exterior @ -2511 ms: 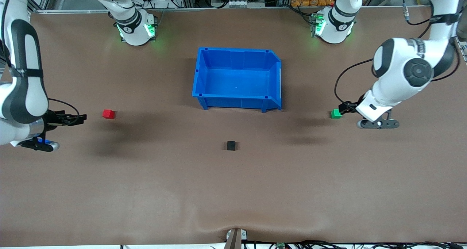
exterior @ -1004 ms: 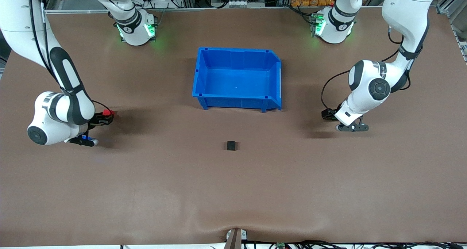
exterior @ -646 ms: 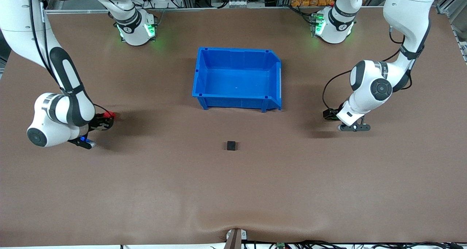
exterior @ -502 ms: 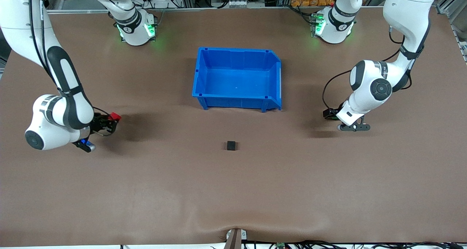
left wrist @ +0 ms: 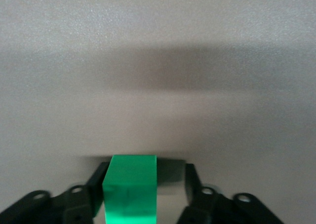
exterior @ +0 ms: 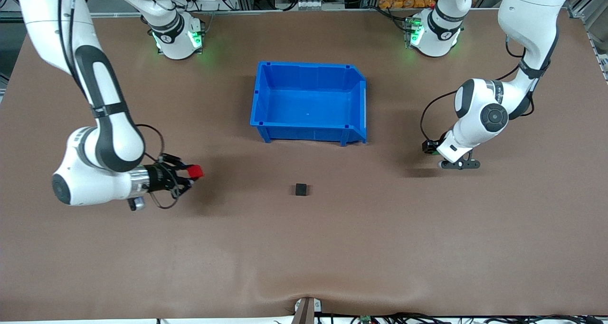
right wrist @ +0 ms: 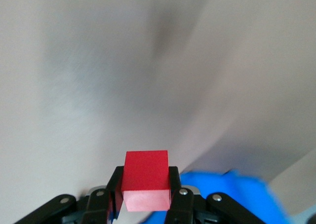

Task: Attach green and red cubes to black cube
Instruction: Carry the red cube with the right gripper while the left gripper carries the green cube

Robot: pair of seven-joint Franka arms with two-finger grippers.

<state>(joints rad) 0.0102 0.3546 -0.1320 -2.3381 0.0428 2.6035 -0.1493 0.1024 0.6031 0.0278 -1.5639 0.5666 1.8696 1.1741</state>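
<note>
The black cube sits alone on the brown table, nearer the front camera than the blue bin, and neither gripper is touching it; both are well apart from it, one toward each end of the table. Over at the right arm's end, the right gripper is up off the table with its fingers clamped on the red cube, which pokes out from the fingertips toward the black cube. The right wrist view confirms it: red cube pinched squarely between the two black fingers, one side face pressed by each, and a blurred patch of the blue bin showing past it. Now to the left arm's end, where the left gripper is down low at the table, well apart from the bin. From the front the green cube is almost wholly hidden by the gripper. The left wrist view shows more: the green cube stands between the black fingers, one finger against one side of it, while a sliver of pale table shows between the cube and the other finger. Whether that grasp is complete, I cannot tell. The cube appears to rest on the table there, its shadow pooled just ahead of it.
</note>
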